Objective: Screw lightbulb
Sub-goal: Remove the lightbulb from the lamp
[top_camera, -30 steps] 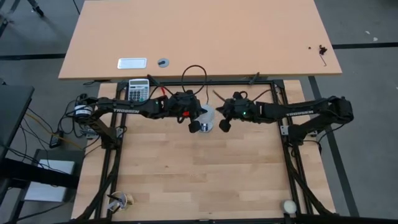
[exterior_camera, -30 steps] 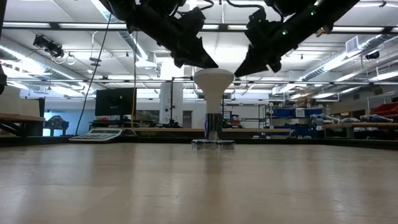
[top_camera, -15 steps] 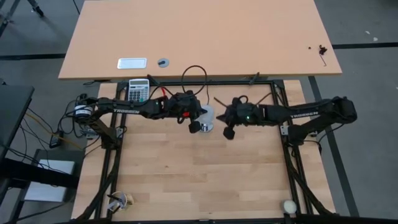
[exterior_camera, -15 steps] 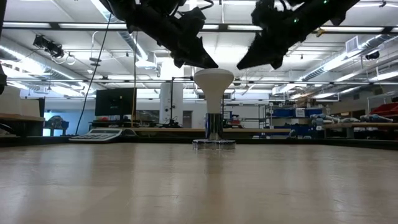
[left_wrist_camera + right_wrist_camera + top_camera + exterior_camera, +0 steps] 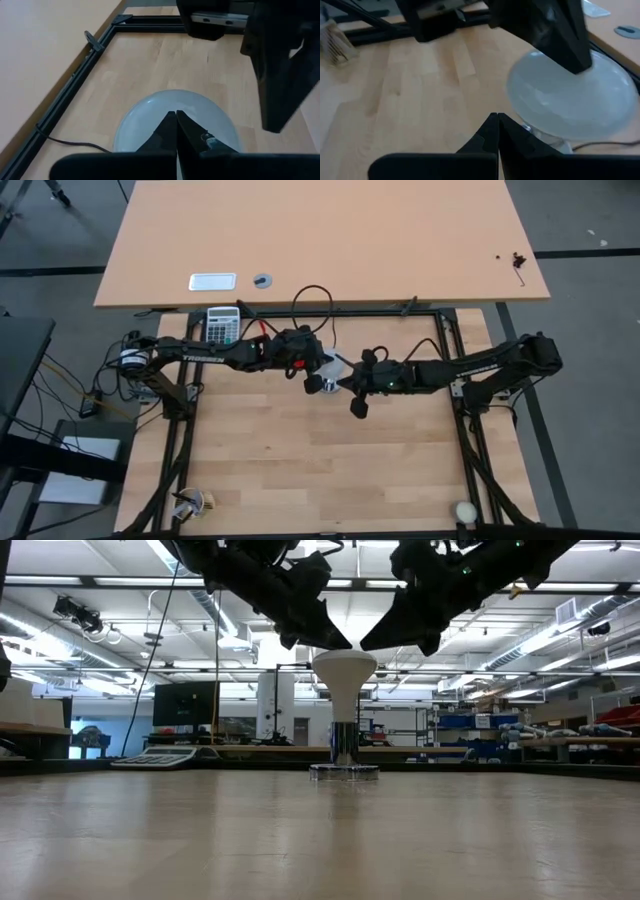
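Note:
The white lightbulb (image 5: 344, 675) stands upright, screw base down, in the silver socket (image 5: 343, 772) at the table's far middle. It also shows in the high view (image 5: 333, 364). My left gripper (image 5: 176, 115) is shut and reaches the bulb's dome from the table's left. My right gripper (image 5: 497, 117) is shut too and hangs at dome height just off the bulb's near right side (image 5: 368, 643), touching nothing. My left gripper lays its shut fingertips (image 5: 579, 67) against the top of the bulb's dome (image 5: 150, 117), on its left side. The fingers slant down from the table's left. The bulb stays upright in the socket.
A calculator (image 5: 223, 325) lies at the far left inside the black frame (image 5: 460, 430). The socket's black cord (image 5: 312, 292) loops toward the far edge. A cream ball (image 5: 465, 511) sits at the near right corner and a small object (image 5: 195, 502) at the near left.
My right gripper has swung toward the table's near edge and leftward toward the bulb, staying shut. The bulb and my left gripper have kept still.

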`<state>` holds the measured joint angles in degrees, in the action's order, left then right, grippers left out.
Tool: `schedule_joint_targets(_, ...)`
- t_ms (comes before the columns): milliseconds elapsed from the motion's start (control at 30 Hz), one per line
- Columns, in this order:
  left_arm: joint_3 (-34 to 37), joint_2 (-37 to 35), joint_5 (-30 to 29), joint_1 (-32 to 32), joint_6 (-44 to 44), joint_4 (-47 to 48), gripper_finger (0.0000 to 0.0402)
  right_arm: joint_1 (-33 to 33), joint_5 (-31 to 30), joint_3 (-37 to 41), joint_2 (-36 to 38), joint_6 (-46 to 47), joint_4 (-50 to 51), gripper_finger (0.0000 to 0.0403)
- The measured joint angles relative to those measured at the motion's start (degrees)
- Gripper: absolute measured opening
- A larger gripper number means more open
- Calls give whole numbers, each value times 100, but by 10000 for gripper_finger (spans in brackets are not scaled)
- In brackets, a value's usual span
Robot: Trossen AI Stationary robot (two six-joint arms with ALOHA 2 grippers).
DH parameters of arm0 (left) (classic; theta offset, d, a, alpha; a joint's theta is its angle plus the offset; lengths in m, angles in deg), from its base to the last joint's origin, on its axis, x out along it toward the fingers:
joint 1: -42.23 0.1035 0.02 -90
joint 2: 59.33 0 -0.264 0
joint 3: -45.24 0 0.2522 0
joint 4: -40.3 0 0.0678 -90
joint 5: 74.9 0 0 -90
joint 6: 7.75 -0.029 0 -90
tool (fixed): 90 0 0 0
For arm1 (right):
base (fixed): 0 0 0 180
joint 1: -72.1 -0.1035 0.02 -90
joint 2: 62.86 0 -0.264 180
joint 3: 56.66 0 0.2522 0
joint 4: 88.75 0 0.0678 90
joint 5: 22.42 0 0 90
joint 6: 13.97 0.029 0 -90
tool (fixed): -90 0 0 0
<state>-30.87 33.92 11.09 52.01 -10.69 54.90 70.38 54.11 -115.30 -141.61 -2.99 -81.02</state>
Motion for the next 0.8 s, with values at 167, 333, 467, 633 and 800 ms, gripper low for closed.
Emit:
schedule_joint_targets(167, 0, 2, -4, 0, 2, 6, 0, 141, -77, 0, -1, -3, 58, 11)
schedule_joint_targets(333, 0, 2, -69, 9, 20, 7, 0, 417, -51, -7, 8, -1, 259, 11)
schedule_joint_targets(467, 0, 2, -106, 13, 20, 30, 0, 542, -11, -7, 23, -46, 316, 11)
schedule_joint_targets(633, 0, 0, -131, 17, 20, 65, 0, 680, -86, -4, 122, -63, 428, 11)
schedule_joint_targets(800, 0, -9, -79, 12, 77, 114, 0, 908, -264, 1, 232, -109, 622, 11)
